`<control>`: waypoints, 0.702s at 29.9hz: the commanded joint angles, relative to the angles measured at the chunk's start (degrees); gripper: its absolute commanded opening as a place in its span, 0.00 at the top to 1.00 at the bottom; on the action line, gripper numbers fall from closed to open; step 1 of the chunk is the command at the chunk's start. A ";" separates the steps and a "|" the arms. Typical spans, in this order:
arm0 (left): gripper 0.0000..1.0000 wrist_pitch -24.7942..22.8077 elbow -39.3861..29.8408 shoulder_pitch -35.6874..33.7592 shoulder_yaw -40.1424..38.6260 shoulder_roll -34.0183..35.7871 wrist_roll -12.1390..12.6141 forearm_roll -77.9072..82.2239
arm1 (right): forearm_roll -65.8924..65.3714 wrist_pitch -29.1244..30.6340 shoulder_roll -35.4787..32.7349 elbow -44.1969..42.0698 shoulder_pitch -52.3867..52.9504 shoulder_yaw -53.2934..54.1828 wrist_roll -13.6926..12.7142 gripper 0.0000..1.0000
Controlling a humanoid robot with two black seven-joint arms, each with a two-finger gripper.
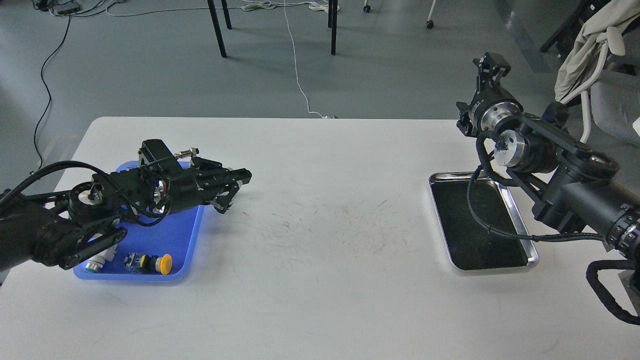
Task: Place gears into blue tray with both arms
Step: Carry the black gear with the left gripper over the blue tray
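Note:
The blue tray [172,235] lies at the table's left. My left arm reaches across its far half and hides what lies there; no gears show anywhere in the head view. My left gripper [234,190] hovers just past the tray's right rim, over the white table. Its two claw fingers are spread and I see nothing between them. My right gripper [491,64] is raised high at the far right, beyond the table's back edge. It is small and seen from the side, its two fingers spread wide apart.
A yellow-capped switch [149,261] and a white-and-green switch [95,263] lie in the blue tray's near end. A shiny silver tray [533,252] with a dark inside sits at the right, under my right arm's cable. Chair legs and cables are on the floor behind.

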 commanded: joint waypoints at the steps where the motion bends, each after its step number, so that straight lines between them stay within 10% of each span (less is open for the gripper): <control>1: 0.89 -0.07 -0.99 -0.14 0.12 4.79 0.01 -1.09 | -0.29 0.08 -0.04 0.12 -0.35 0.00 -0.01 0.03; 21: 0.89 1.77 -8.29 11.55 -0.85 14.04 0.01 -11.37 | -0.64 1.75 -0.04 -0.67 -0.62 -1.40 -0.10 0.03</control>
